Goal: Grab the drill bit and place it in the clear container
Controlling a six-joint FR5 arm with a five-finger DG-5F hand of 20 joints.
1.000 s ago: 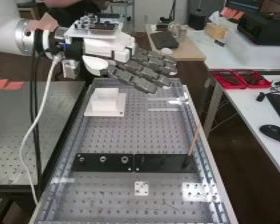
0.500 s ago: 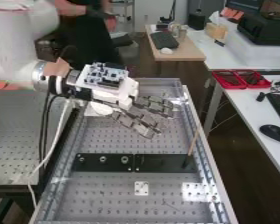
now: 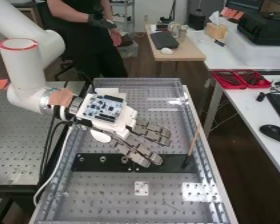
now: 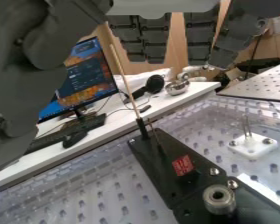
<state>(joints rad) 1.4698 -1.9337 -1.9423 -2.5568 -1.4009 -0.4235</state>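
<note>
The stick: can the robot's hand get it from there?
Probably yes. The stick stands up nearly straight, and nothing seems to block the way between it and the open hand.

The white arm (image 3: 25, 67) bends down beyond the black bar (image 3: 172, 163), its wrist (image 3: 56, 101) slanting toward the bar; the hand (image 3: 152, 131) reaches over it, fingers extended and apart.

I see matt surface on my dark grey fingers (image 3: 152, 133). The flat black plate (image 4: 157, 170) looks smooth, the silver round ring (image 4: 219, 201) shiny metal, the thin tan stick (image 4: 125, 82) like wood.
</note>
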